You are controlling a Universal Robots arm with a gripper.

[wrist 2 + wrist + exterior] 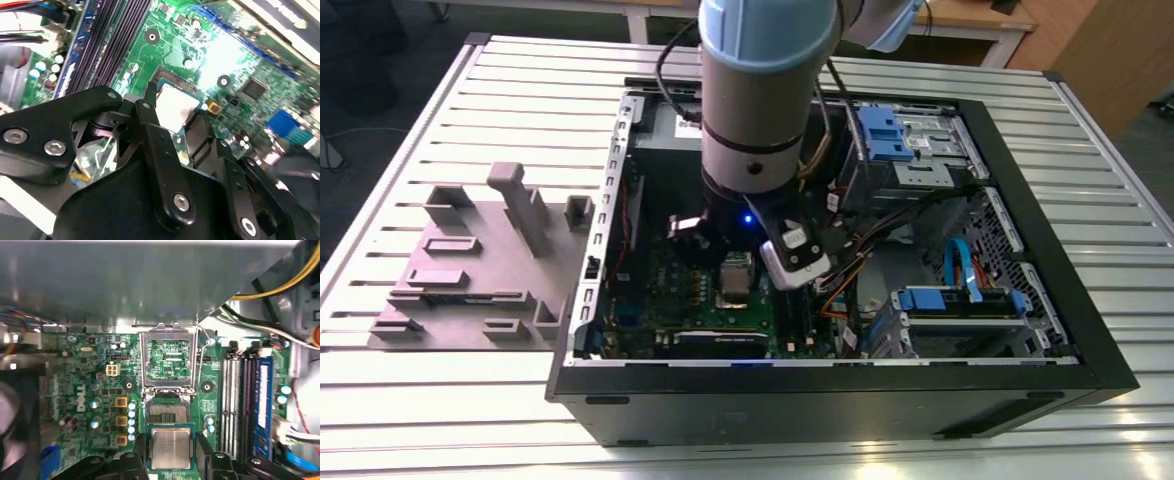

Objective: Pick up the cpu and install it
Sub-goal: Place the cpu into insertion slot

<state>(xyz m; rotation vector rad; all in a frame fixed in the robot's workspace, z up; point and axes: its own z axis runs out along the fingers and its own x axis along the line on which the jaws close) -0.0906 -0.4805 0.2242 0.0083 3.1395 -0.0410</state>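
Motherboard [75, 390] in open case [854, 390] | tool [171, 456] clamped on cpu [171, 445], held squarely mid-grip | just beside bare socket [167, 412]

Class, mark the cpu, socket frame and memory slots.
cpu [171, 449], first wrist view, centre of metal top.
socket frame [144, 362], first wrist view, one side bar.
memory slots [232, 400], first wrist view, middle of one slot.

The pincer [171, 460] grips the cpu [171, 448] by two opposite edges, a black finger [206, 456] on each side, with its silvery top facing the camera. Just beyond it on the green motherboard [80, 390] lies the bare socket [167, 413], its metal frame [167, 359] swung open. Memory slots [234, 395] run beside the socket. Yellow cables [287, 282] curve past the grey case wall [125, 280].
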